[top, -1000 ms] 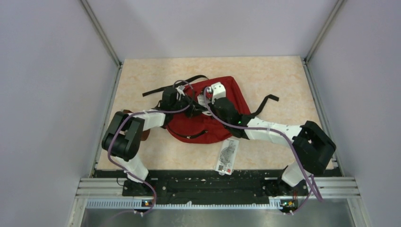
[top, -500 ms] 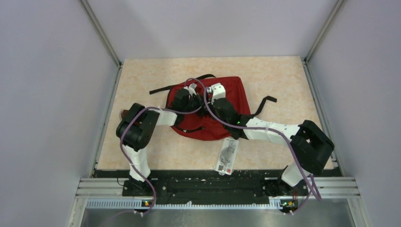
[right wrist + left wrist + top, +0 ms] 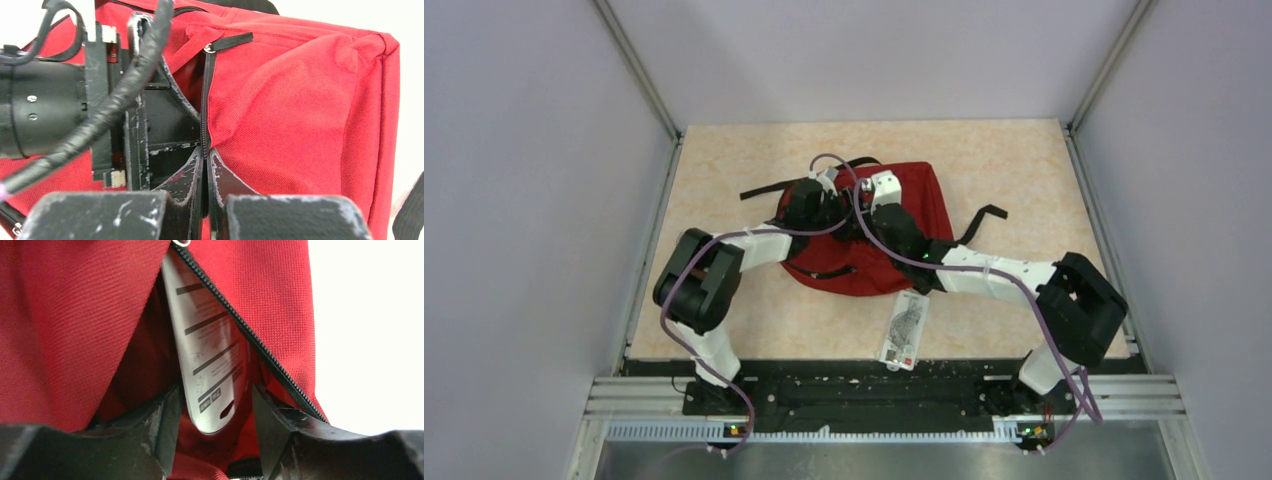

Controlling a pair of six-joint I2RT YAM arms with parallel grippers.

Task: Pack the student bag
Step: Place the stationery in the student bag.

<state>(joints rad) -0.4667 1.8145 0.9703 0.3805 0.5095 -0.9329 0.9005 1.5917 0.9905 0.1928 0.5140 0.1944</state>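
Lying on the counter (image 3: 754,150), the student bag (image 3: 919,195) is found directly under both end effectors, with its zipped mouth held ajar. The right end effector (image 3: 205,156) is pressed together on the zipper edge (image 3: 204,100) of the bag, so that one side of the opening is held up. The left end effector (image 3: 215,390) is spread just at the mouth. A white printed card (image 3: 205,355) is seen between its fingers, partly inside the bag and apparently touched by neither finger.

Several risks are judged from this. The card is only partly inside, with its rounded end nearest the left end effector. It could be dragged back out if a finger is caught on it during withdrawal. If the pinch of the right end effector is lost, the fabric can be expected to fall onto the card and the mouth to close, so that further items would be blocked. The two end effectors are crowded close together, and a black cable (image 3: 100,120) on the left arm is draped just beside the right end effector, so a snag or knock is possible. A second packet (image 3: 904,332) lies on the counter, well behind both end effectors towards the bases, and is judged not yet packed.
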